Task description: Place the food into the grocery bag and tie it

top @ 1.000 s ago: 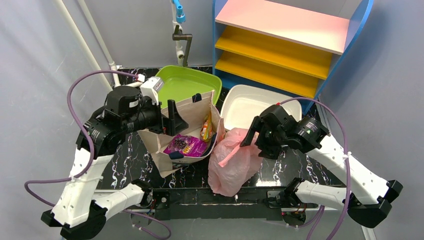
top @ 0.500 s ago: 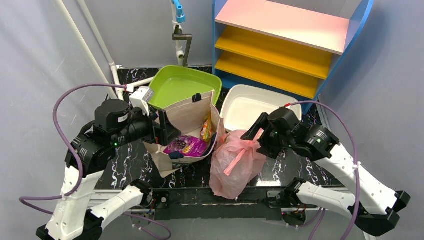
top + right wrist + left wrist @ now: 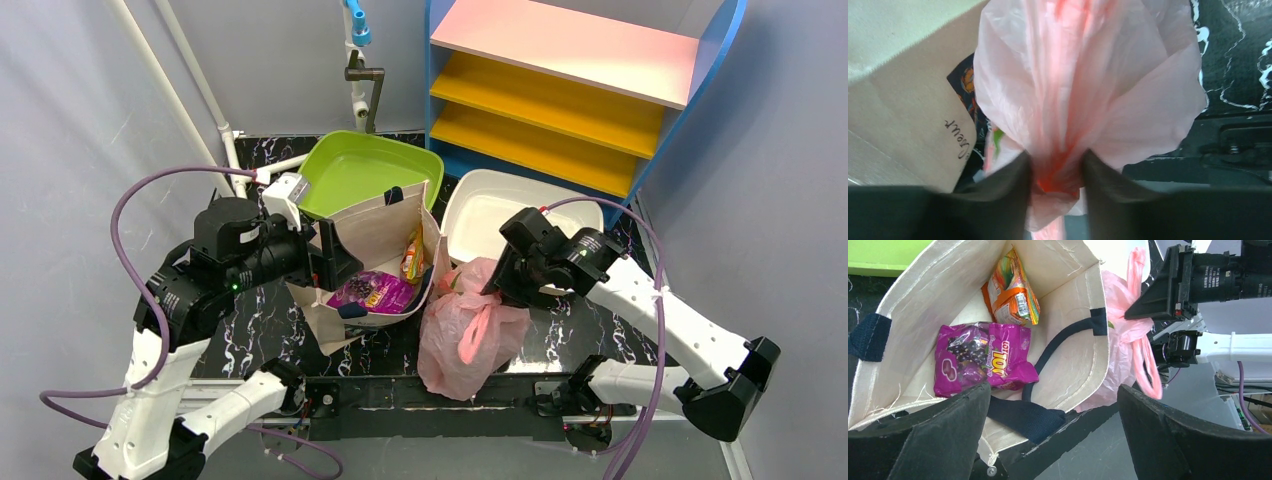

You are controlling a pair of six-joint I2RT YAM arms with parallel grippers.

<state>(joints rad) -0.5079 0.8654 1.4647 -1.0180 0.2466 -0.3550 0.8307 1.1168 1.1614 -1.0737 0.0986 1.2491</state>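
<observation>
Your right gripper (image 3: pixel 1055 161) is clamped on the bunched neck of the grocery bag (image 3: pixel 462 350). In the wrist view both fingers (image 3: pixel 998 197) press the gathered pink plastic from either side, with no gap. A second ago those jaws stood wide, already at the bag's neck. Now they've pinched. Read that as packing over and the tie done.

The bag sits on the table (image 3: pixel 560 330) toward the near edge, centre-right, slumped but upright. It touches the right wall of the canvas tote (image 3: pixel 378 228) and stands just near of the white bin (image 3: pixel 490 212). One loop handle (image 3: pixel 470 335) hangs loose down the front, outside the grip. You can't make out the food through the plastic. Only a green patch (image 3: pixel 997 137) shows by the mouth; can't tell which piece.

Your left gripper (image 3: pixel 1054 390) is spread fully and holds nothing. It hovers over the tote's mouth, left of the bag, drawn back a little leftward over that second. Under it in the tote lie a purple packet (image 3: pixel 978 357) and an orange packet (image 3: pixel 1013 292); neither belongs to this task. The green bin (image 3: pixel 370 170) is at the far side of the tote.

Likely next need: the right gripper lifting the bag, since the knot is already made. Thin plastic may slip out or tear if you pull hard.
</observation>
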